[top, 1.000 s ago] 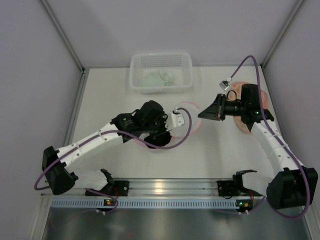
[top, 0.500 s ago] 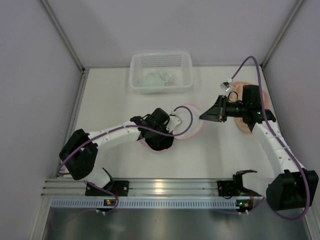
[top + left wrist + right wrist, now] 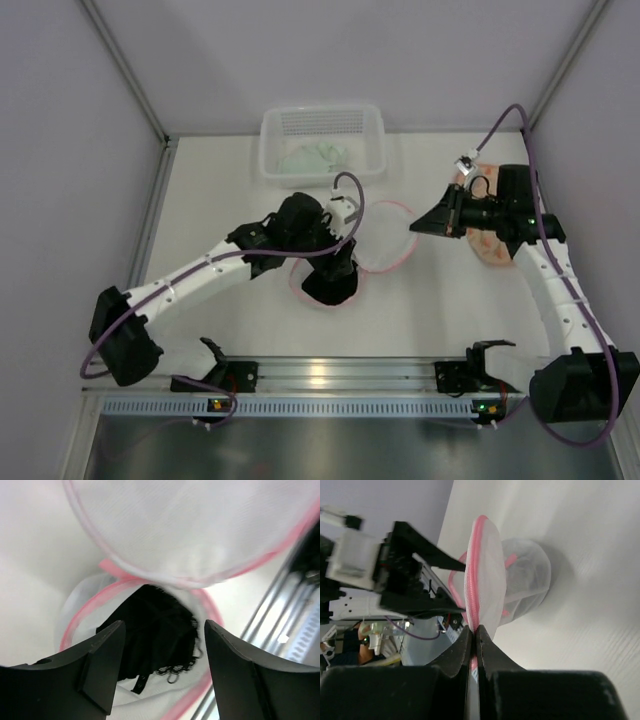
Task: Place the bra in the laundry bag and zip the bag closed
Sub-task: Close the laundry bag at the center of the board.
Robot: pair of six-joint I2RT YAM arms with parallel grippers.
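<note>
The black bra [image 3: 328,288] lies bunched inside the open laundry bag [image 3: 296,287], a white mesh pod with a pink zipper rim, in the middle of the table. My left gripper [image 3: 338,262] hovers just above it, open, with nothing between its fingers. In the left wrist view the bra [image 3: 150,640] shows between the spread jaws of the left gripper [image 3: 164,627], with its hooks at the near side. My right gripper [image 3: 414,225] is shut on the pink rim of the bag's round lid [image 3: 385,238], holding it tipped up. The right wrist view shows that gripper [image 3: 472,628] pinching the lid's zipper edge [image 3: 476,565].
A white plastic basket [image 3: 322,123] with pale green cloth [image 3: 318,157] stands at the back. A peach-coloured item [image 3: 488,246] lies under the right arm. The metal rail [image 3: 330,375] runs along the near edge. Grey walls close in both sides.
My left gripper has opened and let go of the bra, which now rests in the bag. The right gripper has shifted slightly right, still holding the lid.
</note>
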